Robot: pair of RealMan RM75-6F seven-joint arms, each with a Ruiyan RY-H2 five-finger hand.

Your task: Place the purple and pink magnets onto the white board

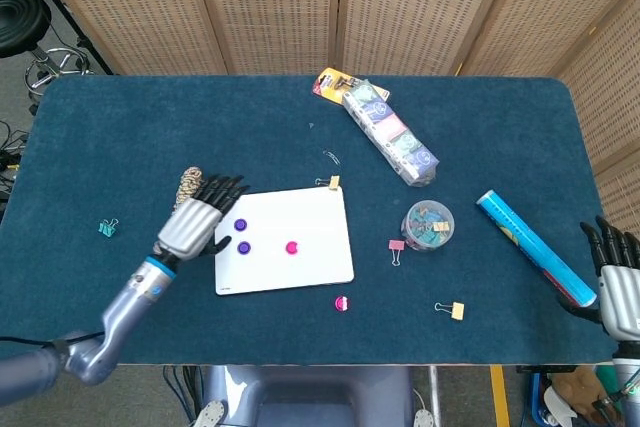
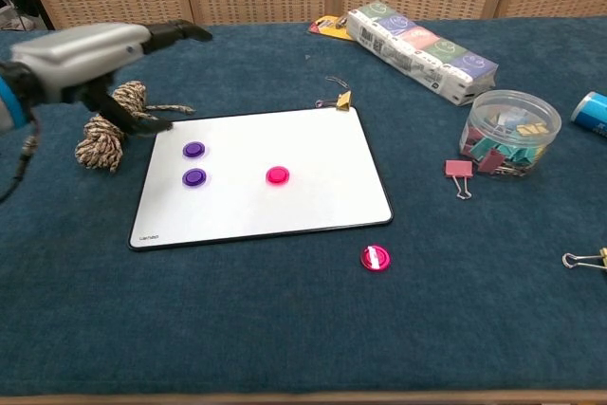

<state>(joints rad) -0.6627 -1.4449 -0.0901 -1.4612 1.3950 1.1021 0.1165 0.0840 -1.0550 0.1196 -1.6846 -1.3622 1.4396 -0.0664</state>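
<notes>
On the white board [image 2: 313, 196], centre of the blue table [image 1: 150, 127]: two purple magnets [image 2: 194, 150] [image 2: 194, 177], one above the other near the board's left edge; one pink magnet [image 2: 277, 174] near the board's middle. Off the board, just below its lower right corner, on the cloth: a second pink magnet [image 2: 376, 258].

Left of the board: left hand [image 1: 195, 222], raised over the board's left edge, fingers spread, holding nothing; beneath it a coil of rope [image 2: 104, 130].

At the board's top right corner: a yellow binder clip [image 2: 342, 100], touching the rim.

Right of the board: a pink binder clip [image 2: 459, 170], a clear tub of clips [image 2: 509, 133], a blue tube [image 1: 530, 245].

Far right of the board, at the table's edge: right hand [image 1: 618, 282], fingers extended, empty.
</notes>
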